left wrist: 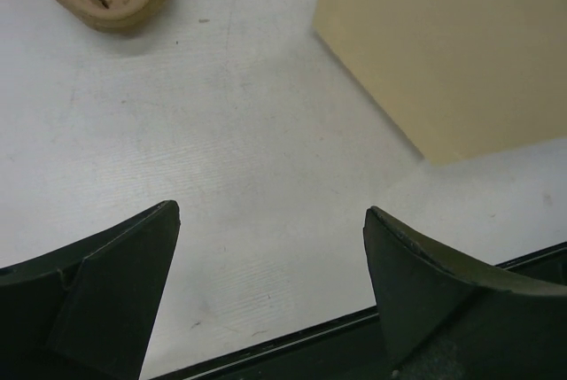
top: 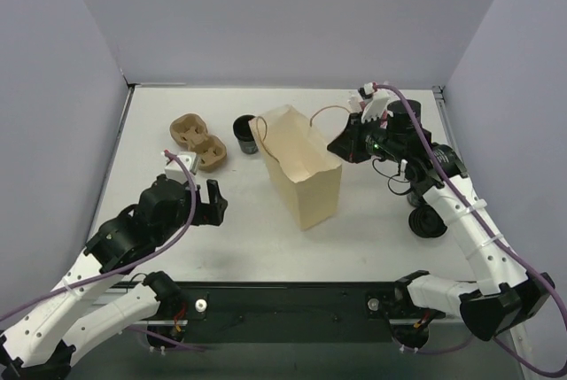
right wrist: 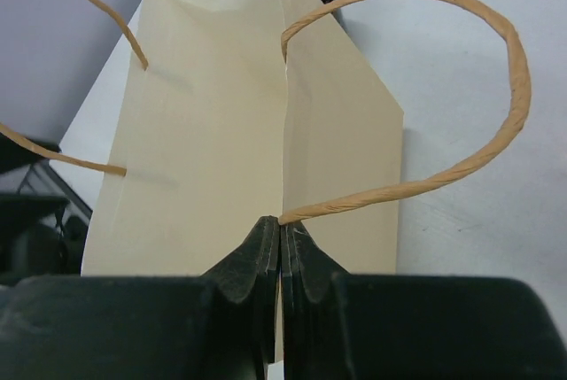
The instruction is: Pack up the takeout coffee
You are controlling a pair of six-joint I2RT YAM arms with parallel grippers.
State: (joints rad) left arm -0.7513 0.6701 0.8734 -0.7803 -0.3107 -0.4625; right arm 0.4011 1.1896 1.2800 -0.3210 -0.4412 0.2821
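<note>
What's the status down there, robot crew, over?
Left gripper open, empty, over bare table. Right gripper shut on paper bag rim. Black cup and cup carrier outside, beyond the bag. Path looks clear.

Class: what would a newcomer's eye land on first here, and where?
The tan paper bag mid-table draws the eye, its rim pinched by the shut right gripper. To its left the left gripper hangs open over the table, a brown cup carrier and black cup beyond it.
</note>
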